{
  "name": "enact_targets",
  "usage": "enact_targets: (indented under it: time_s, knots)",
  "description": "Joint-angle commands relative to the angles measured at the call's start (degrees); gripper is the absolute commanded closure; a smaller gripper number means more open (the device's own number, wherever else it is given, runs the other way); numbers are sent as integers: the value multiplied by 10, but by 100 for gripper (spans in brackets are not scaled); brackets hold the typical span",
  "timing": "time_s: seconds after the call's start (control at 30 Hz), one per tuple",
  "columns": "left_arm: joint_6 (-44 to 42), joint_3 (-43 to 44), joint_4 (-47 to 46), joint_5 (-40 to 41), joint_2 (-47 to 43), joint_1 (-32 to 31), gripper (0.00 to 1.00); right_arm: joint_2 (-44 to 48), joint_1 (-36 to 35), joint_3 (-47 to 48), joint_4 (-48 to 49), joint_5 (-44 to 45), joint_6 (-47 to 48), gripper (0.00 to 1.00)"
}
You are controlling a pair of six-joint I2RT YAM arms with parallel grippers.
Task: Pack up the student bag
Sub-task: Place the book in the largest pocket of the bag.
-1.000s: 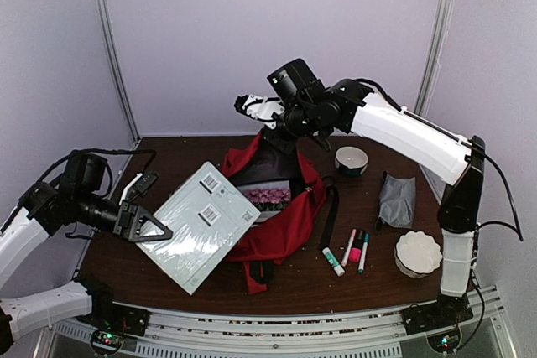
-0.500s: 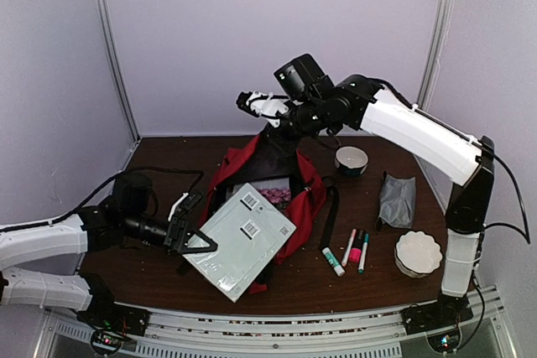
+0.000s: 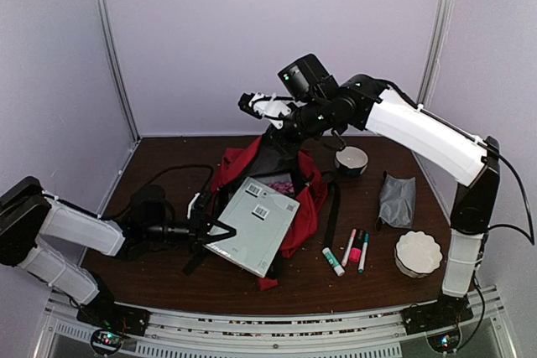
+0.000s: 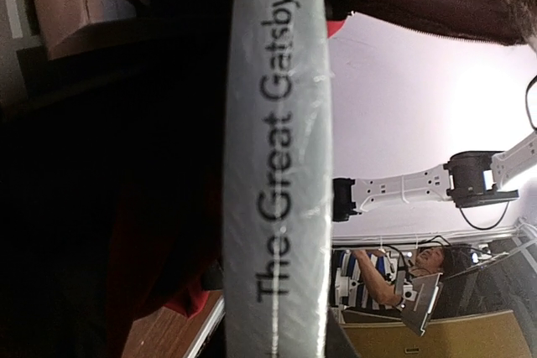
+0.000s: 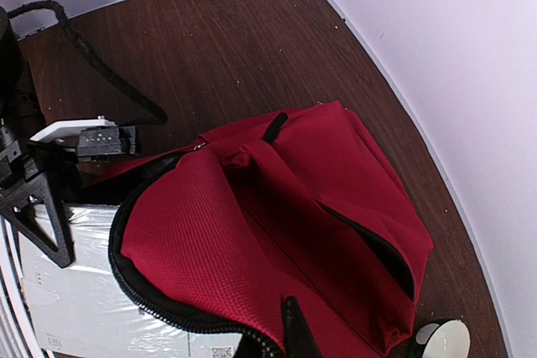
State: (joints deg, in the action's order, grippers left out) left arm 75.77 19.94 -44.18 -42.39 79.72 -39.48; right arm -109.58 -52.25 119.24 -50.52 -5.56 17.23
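Note:
The student bag [image 3: 307, 200] is red and lies mid-table, its top flap pulled up. My right gripper [image 3: 281, 127] is shut on that flap's black zip edge, and in the right wrist view its fingertips [image 5: 281, 337] pinch the red fabric [image 5: 277, 224]. A grey shrink-wrapped book [image 3: 257, 224] is tilted with its far edge at the bag's opening. My left gripper [image 3: 223, 236], low over the table, is shut on the book's near edge. In the left wrist view the spine [image 4: 277, 165] reads "The Great Gatsby", with dark red bag fabric [image 4: 159, 241] beside it.
To the right of the bag are a round black-and-white container [image 3: 351, 159], a small grey pouch [image 3: 397, 199], three markers [image 3: 354, 249], a glue stick [image 3: 332, 262] and a white scalloped bowl [image 3: 417, 252]. A black strap [image 3: 330, 215] trails off the bag.
My left arm has dropped low and swung right, carrying the book from left of the bag to its opening. My right gripper has held the flap at about the same height.

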Motion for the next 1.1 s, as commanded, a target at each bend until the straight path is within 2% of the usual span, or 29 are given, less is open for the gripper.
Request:
enact_targets:
  time_s: [0.0,0.1,0.23,0.4,0.6,0.77,0.93,1.07]
  knots:
    - [87,17,-313,14,65,3,100,42,-6,-4,22,-16,-11,100]
    - [154,3,-436,11,117,11,100,43,-8,-4,22,-17,-12,100]
    - [145,-19,-434,16,103,13,100,47,-11,-4,21,-16,-11,100]
    - [114,-27,-372,49,58,13,100,50,-13,-6,21,-17,-10,100]
    - [37,7,-208,92,9,13,100,50,-20,-6,22,-13,-5,100]
    - [61,40,-238,96,67,14,100,51,-30,-6,22,-10,-3,100]
    - [123,36,-349,121,162,14,100,53,-42,-6,21,1,5,100]
    - [132,37,-371,142,209,14,100,57,-48,-23,21,2,9,100]
